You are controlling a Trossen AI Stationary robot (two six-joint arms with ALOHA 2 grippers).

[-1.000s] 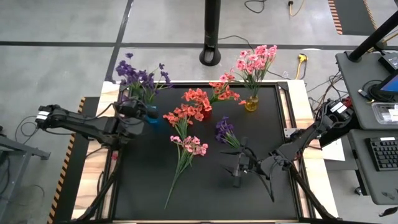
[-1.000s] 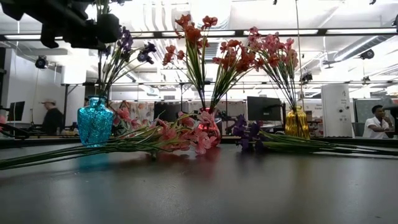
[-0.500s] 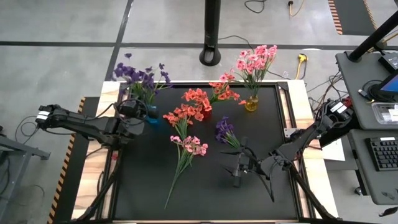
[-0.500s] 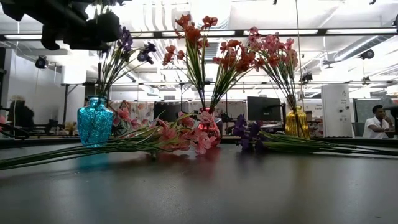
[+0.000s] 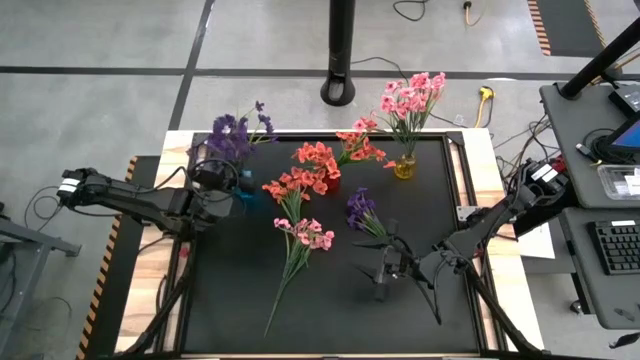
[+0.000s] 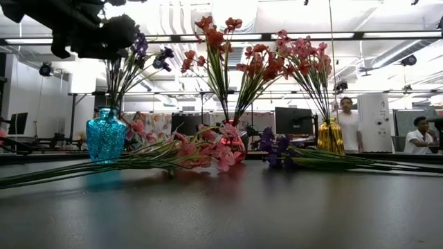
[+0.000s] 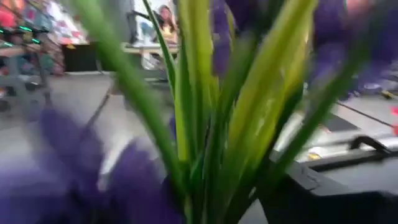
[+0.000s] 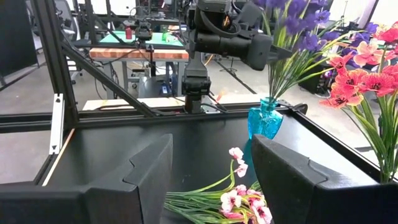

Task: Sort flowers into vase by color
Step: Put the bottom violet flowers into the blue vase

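The left end effector (image 5: 212,178) hangs above the blue vase (image 5: 243,186) at the bench's (image 5: 330,310) far left corner, purple flowers (image 5: 232,135) upright in the vase; whether its fingers grip the stems cannot be told. The right end effector (image 5: 384,268) waits with fingers apart over the near right of the bench. A loose purple sprig (image 5: 362,212) lies just beyond it — nearer the right arm — with its stem running toward that end effector. A pink sprig (image 5: 298,250) lies mid-bench, its stem slanting toward the near edge.

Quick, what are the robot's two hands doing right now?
Left gripper: at the purple flowers in the blue vase; jaws cannot be told.
Right gripper: open, empty.
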